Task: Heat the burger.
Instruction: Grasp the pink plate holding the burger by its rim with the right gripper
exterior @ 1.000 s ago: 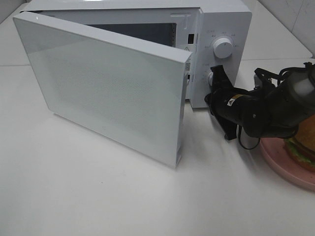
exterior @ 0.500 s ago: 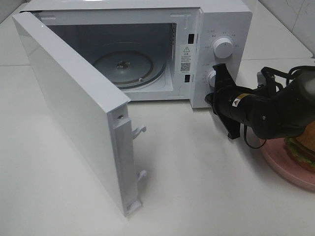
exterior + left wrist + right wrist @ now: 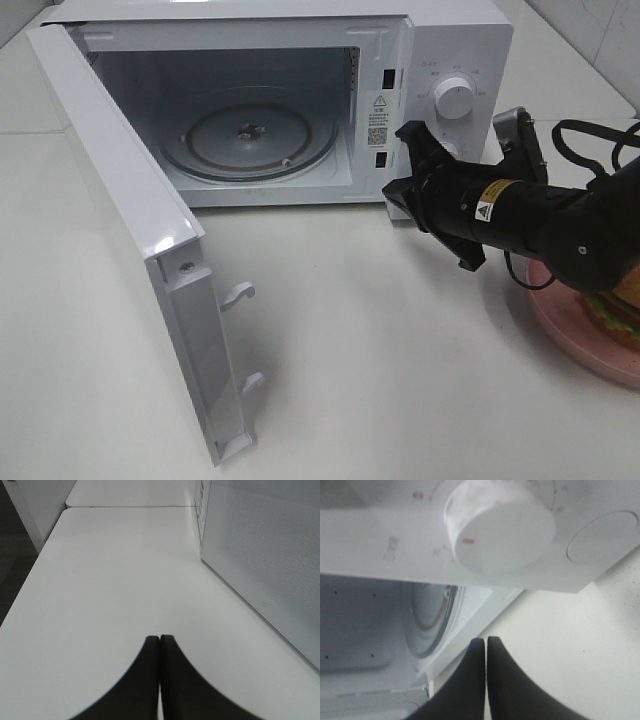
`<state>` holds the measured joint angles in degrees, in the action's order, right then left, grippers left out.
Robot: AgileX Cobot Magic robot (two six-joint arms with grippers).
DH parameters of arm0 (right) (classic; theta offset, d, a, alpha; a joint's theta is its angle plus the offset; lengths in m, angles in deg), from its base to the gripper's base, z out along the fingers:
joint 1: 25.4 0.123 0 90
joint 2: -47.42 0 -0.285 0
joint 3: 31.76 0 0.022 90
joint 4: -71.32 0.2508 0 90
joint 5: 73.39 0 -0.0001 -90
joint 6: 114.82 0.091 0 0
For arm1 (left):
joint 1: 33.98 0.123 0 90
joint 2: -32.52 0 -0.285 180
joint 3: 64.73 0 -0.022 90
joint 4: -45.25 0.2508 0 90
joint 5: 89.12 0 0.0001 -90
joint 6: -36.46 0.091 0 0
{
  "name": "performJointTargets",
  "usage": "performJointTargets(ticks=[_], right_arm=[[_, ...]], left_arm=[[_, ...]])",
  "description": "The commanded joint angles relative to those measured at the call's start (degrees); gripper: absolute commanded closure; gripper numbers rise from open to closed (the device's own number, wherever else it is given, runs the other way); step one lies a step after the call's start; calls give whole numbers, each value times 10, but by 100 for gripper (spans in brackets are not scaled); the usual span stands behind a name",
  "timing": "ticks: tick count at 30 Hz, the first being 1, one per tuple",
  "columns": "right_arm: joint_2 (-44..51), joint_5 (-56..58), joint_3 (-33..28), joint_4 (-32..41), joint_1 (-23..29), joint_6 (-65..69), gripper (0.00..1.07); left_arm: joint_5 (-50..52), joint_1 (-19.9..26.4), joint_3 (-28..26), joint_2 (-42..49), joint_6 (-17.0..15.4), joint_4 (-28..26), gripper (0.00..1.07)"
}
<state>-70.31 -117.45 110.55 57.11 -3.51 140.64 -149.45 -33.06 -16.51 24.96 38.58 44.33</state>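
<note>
Exterior high view: the microwave [image 3: 455, 40] is standing with its door [image 3: 130, 200] hanging wide open, leaving the glass turntable [image 3: 250, 140] bare and ready to take food. The right gripper [image 3: 398, 186] is hovering just off the lower front corner of the control panel, carrying nothing. From this angle I cannot tell how its jaws are standing. Well behind those fingers, back along the arm, the burger [image 3: 620, 318] is sitting on a pink plate [image 3: 570, 335]. It is half hidden by the arm, and nothing is touching it. To my eye the opening is finished and fetching the burger is coming next, so this arm will be needing to turn back towards the plate.

Left wrist view: the left gripper [image 3: 160, 642] is hanging over the white table [image 3: 110, 570] with its fingers pressed together on nothing. The door's outer face is lying off to one side of the fingers, apart from them. This arm seems to be keeping clear so the door has room.

Right wrist view: the right gripper's fingers are lying clenched against each other, empty. A white knob [image 3: 500, 532] is looming just ahead of them, with a round button [image 3: 602, 537] beside it. The turntable is showing through the opening to the other side, and the tips are touching none of these.
</note>
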Motion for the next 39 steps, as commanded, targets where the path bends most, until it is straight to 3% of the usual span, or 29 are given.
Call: performJointTargets(ticks=[1, 15, 20, 30, 39], right_arm=[[21, 9, 0, -67, 1, -50, 107], [64, 22, 1, -282, 1, -246, 104], [99, 125, 1, -359, 1, -321, 103], [162, 258, 1, -389, 1, -456, 100], [185, 405, 1, -382, 1, -432, 99]], left_arm=[[7, 2, 1, 12, -1, -3, 106], [7, 2, 1, 12, -1, -3, 106], [7, 2, 1, 12, -1, -3, 106], [7, 2, 1, 12, -1, -3, 106], [7, 2, 1, 12, -1, -3, 106]])
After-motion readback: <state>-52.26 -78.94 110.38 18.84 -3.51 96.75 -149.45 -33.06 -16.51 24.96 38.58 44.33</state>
